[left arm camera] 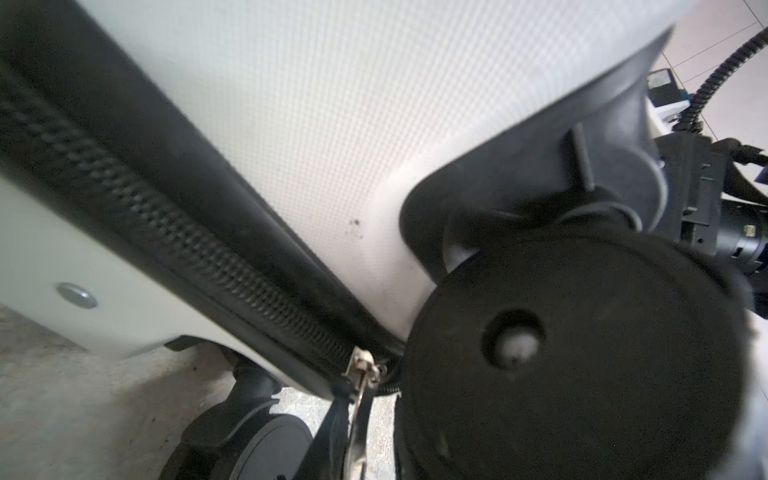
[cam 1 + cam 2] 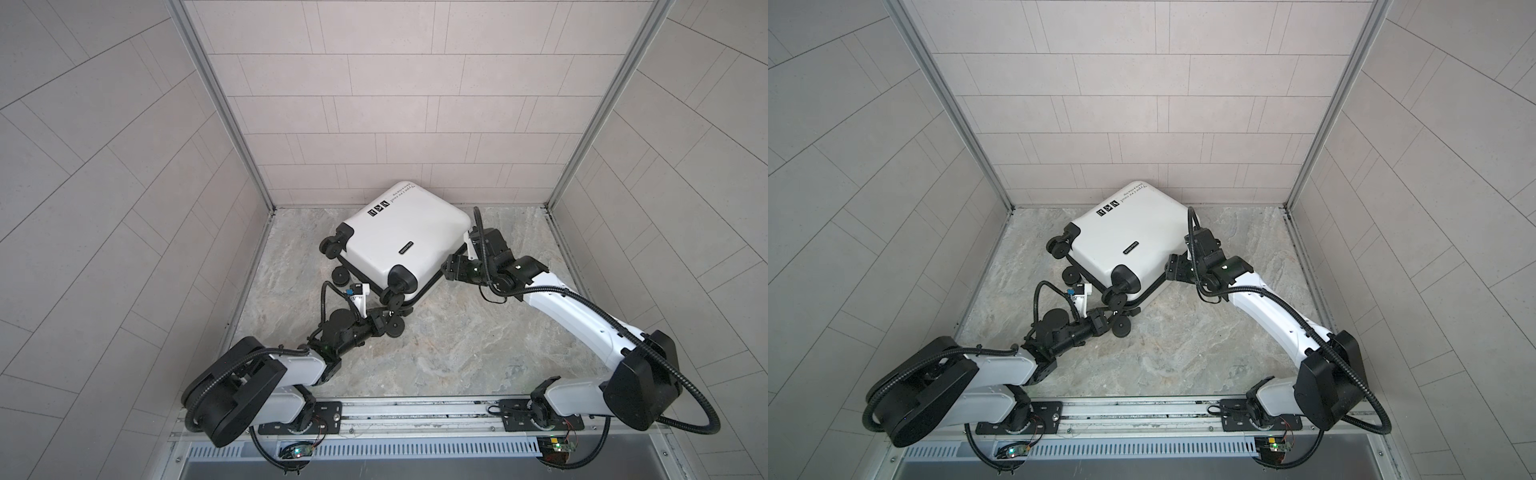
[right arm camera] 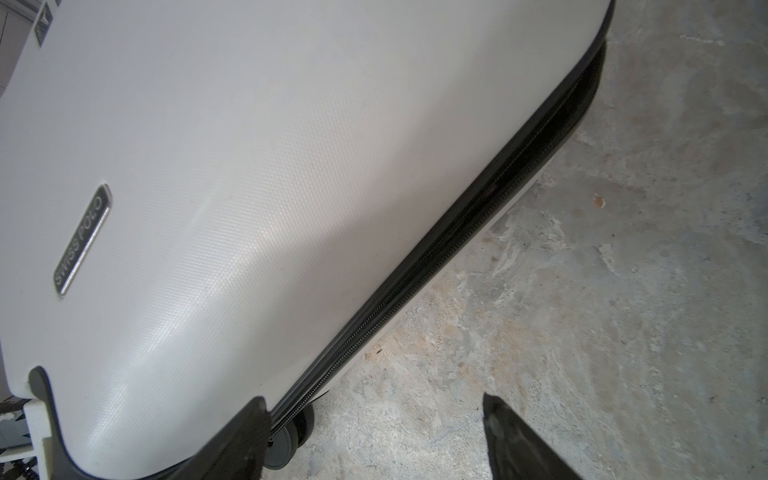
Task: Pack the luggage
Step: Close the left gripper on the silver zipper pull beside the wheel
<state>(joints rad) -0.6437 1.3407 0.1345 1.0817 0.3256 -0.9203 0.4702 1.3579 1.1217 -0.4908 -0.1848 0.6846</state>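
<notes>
The left claw (image 2: 379, 323) sits low at the wheeled corner of the luggage (image 2: 409, 237). Its jaws look to be pinching: its fingers show close together around the zipper's pull tab in the left wrist view, though the wheels mask them from above. Just ahead of it is the zipper slider (image 1: 362, 368), its metal pull tab (image 1: 358, 432) trailing back toward the claw, beside a black wheel (image 1: 582, 353). The zipper coil (image 1: 174, 237) running away from the slider is meshed. The luggage lies flat, printed shell up, toward the rear of the surface (image 2: 457, 357) near the back wall (image 2: 395, 124), with its long axis running diagonally from the wheeled end at front left to the rear right. The right claw (image 2: 450, 268), spread wide and gripping nothing, stands beside the side that faces the right arm, where the seam (image 3: 436, 249) seems partly gaping. The step in hand is probably closing the zipper. The left arm is the nearer to the slider, and the pull would have to follow the seam round the corner toward the right claw.
</notes>
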